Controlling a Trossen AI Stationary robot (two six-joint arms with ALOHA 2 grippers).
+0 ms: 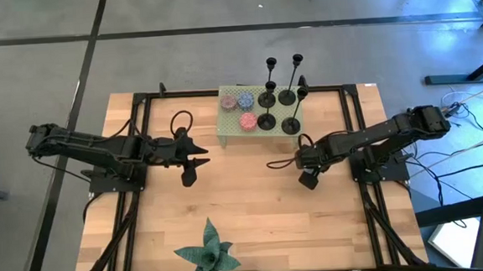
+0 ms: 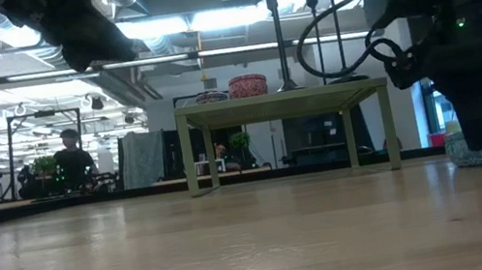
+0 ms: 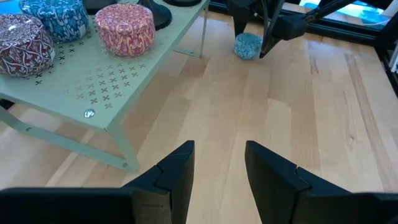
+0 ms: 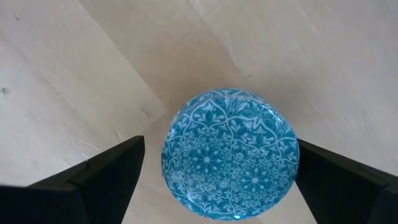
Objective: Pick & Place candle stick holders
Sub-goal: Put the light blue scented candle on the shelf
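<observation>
Several black candle stick holders [image 1: 266, 99] stand on their disc bases on a small green table [image 1: 229, 132] at the far middle; their stems [image 2: 277, 31] also show in the low view. My right gripper [image 4: 221, 180] is open and points down over a blue patterned round tin [image 4: 230, 152] that sits on the wooden table [image 3: 247, 45], with one finger on each side of it. I see no touch. My left gripper [image 3: 217, 168] is open and empty, above the wood near the green table's left side [image 1: 195, 165].
Three round tins sit on the green table's left half: blue [image 3: 53, 15], pink [image 3: 124, 28] and dark red [image 3: 22, 46]. A green star-shaped plant [image 1: 208, 253] lies at the near edge. Bare wood lies between the arms. A person [image 2: 73, 158] shows in the room behind.
</observation>
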